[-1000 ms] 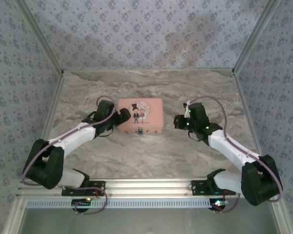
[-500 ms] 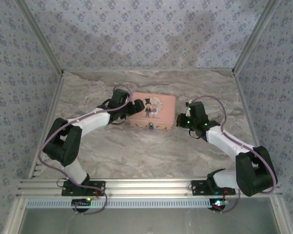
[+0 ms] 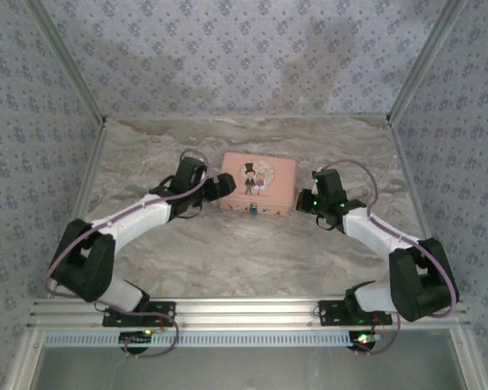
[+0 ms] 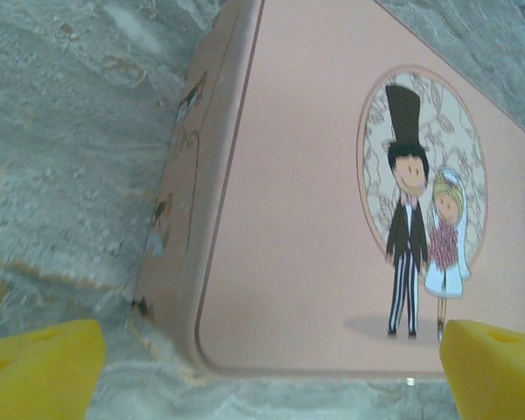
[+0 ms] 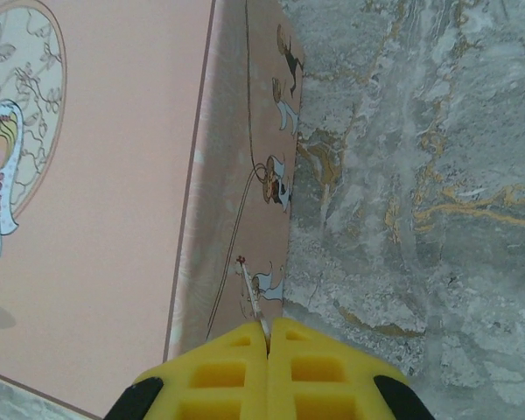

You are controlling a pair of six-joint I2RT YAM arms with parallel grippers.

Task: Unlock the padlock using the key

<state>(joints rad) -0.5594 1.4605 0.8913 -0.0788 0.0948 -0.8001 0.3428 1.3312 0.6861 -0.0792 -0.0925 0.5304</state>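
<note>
Key (image 5: 250, 293) pinched tight in my right gripper (image 5: 268, 337), I'd steer round the pink box (image 5: 96, 201) corner ahead to the padlock (image 3: 252, 209); my left gripper (image 3: 220, 185) gapes.

You've got soft, even light; faint shadows smudge the back wall (image 3: 313, 49), and your left wrist view's slightly blurred.

The top camera is looking down from behind the arms over the whole grey marbled surface (image 3: 228, 252). Both wrist cameras are facing the pink rectangular box (image 3: 276, 183) closely from opposite ends, sharing its lid.
</note>
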